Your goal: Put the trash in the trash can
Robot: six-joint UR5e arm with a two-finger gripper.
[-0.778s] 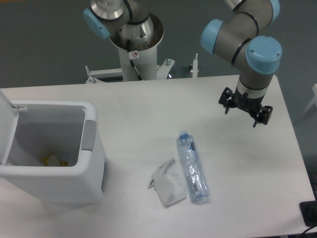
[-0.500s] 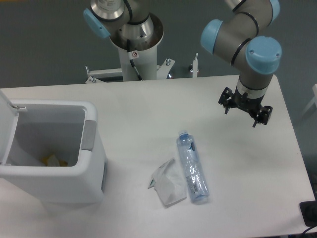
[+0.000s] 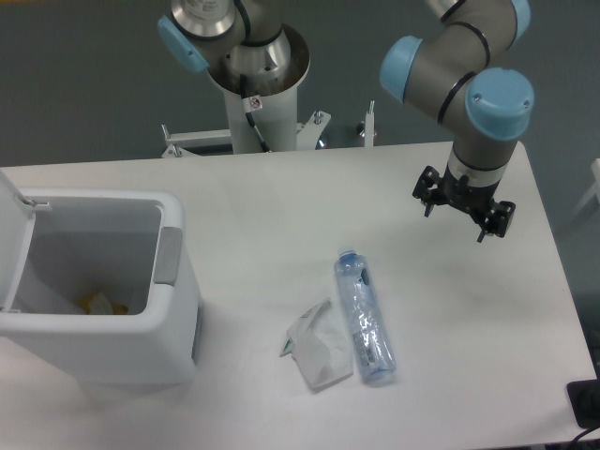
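A crushed clear plastic bottle (image 3: pixel 364 319) with a blue cap lies on the white table, cap pointing away from the front edge. Beside it on the left lies a flat translucent-white wrapper (image 3: pixel 317 345), touching the bottle. The white trash can (image 3: pixel 103 291) stands at the left with its lid swung open and something yellow at its bottom. My gripper (image 3: pixel 464 208) hangs over the right part of the table, up and to the right of the bottle, open with nothing between its fingers.
The arm's grey pedestal (image 3: pixel 258 84) stands behind the table's far edge. The table's right edge runs close to the gripper. A black object (image 3: pixel 586 403) sits at the lower right corner of the table.
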